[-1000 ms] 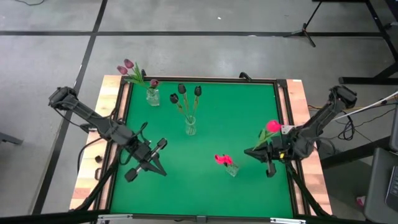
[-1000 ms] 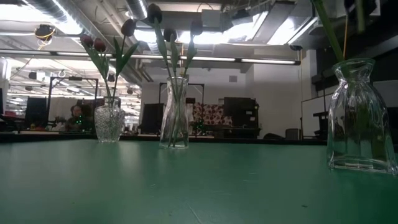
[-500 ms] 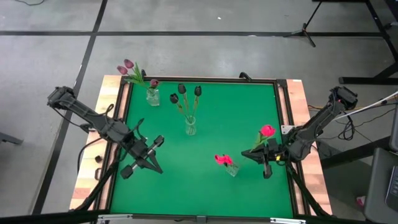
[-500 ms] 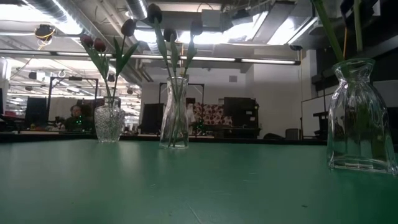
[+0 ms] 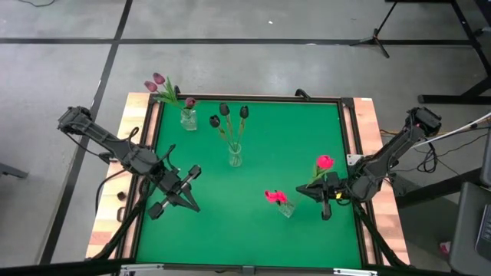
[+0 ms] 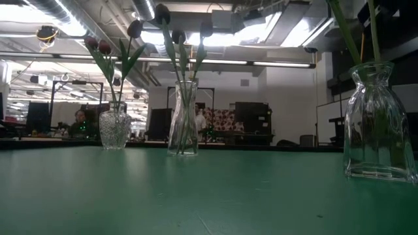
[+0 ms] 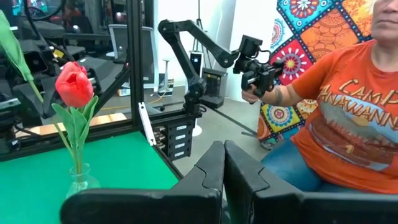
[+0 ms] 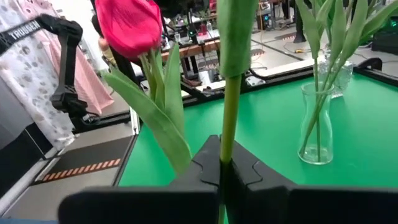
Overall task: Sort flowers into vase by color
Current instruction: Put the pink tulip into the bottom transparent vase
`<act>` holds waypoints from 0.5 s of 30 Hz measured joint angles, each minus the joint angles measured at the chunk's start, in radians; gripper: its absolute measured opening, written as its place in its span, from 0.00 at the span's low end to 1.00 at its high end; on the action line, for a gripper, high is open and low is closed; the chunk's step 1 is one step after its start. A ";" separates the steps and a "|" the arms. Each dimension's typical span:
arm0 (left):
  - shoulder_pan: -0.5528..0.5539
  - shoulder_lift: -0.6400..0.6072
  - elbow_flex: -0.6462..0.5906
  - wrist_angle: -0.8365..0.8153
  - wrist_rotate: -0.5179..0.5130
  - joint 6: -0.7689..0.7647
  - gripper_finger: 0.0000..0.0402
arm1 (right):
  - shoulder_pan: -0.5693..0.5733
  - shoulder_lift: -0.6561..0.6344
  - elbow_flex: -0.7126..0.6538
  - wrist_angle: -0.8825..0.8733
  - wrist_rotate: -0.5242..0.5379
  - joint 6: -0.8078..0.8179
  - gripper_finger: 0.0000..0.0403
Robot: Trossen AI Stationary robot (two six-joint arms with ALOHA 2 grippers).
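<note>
Green felt table (image 5: 253, 153): right gripper (image 8: 222, 163) pinches a pink-red tulip's green stem (image 8: 229, 118); left gripper (image 7: 224, 163) closed, empty.

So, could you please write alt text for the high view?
The right gripper, shut on a pink tulip, holds it beside the vase of pink flowers on a green table. The left gripper waits shut, opposite.

left gripper (image 5: 189, 201): fingers together, empty, high over the table's left.
right gripper (image 5: 321, 192): clamped on a stem, near the right edge.
</note>
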 joint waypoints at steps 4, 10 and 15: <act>0.000 0.000 0.000 -0.001 -0.005 0.000 0.00 | -0.021 0.028 0.000 0.005 -0.004 0.017 0.00; 0.000 0.000 0.000 -0.001 -0.007 0.000 0.00 | -0.046 0.078 0.001 0.049 -0.028 0.025 0.00; 0.000 0.000 0.000 -0.002 -0.022 0.001 0.00 | -0.048 0.117 0.001 0.061 -0.028 0.050 0.00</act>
